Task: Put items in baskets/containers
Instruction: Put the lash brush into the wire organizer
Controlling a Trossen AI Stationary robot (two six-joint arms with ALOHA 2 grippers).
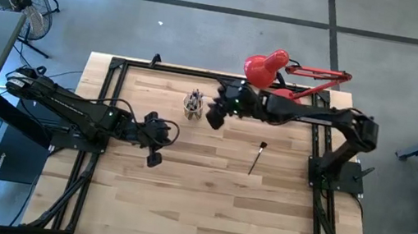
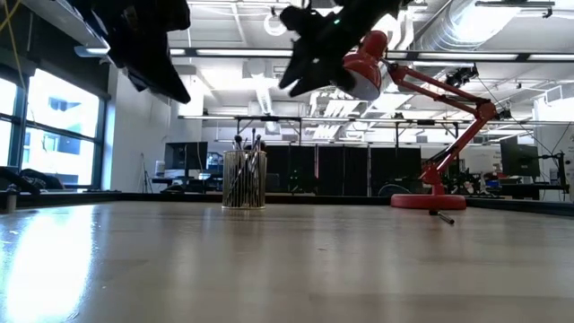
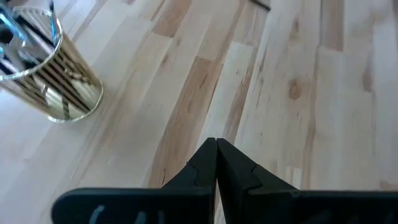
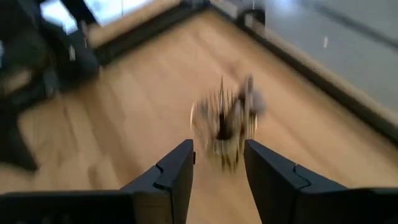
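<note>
A small clear yellowish cup stands upright on the far middle of the wooden table, with several dark sticks standing in it, their ends above its rim. One more dark stick lies flat on the table toward the right. My right gripper hovers open, raised just right of the cup, with nothing between its fingers. My left gripper is shut and empty, held above the table nearer and left of the cup.
A red desk lamp stands at the table's far right, its round base on the table and its head above my right arm. Black frame rails border the table. Bare wood lies across the near half.
</note>
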